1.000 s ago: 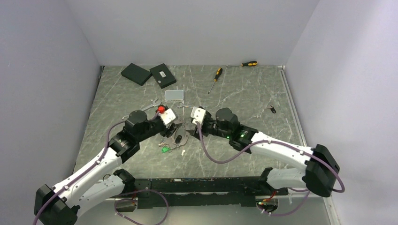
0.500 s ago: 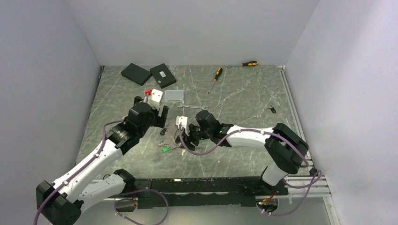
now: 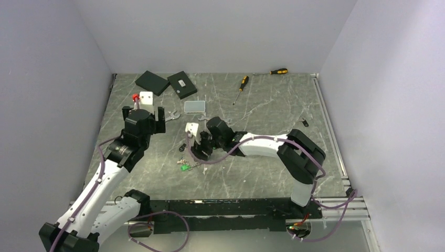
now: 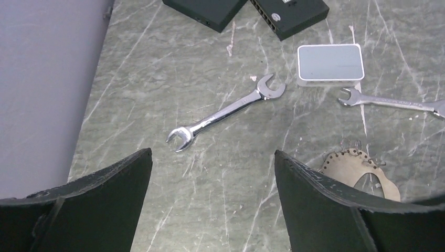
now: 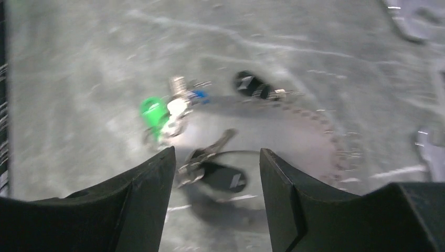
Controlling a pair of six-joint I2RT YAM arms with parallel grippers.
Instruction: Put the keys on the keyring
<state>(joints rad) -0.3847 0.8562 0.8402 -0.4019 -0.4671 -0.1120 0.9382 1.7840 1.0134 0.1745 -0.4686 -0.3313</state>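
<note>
left hand (image 4: 212, 157): jaws wide, holding nothing; above the worktop (image 4: 147, 73), near a spanner (image 4: 225, 112)
right hand (image 5: 216, 155): jaws apart, gripping nothing; low over the keys
keys (image 5: 154, 113): green, blue and black heads; clustered on the worktop
keyring (image 5: 336, 142): thin loop lying flat beside the keys; blurred

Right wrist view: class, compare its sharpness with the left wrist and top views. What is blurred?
Right wrist view: the table is motion-smeared, so the green key tag and a black key head are soft blobs, while its own fingers look crisp. Left wrist view: sharp, with the spanner and the table's veins clean-edged. Top external view: evenly lit, sharp, no glare.
</note>
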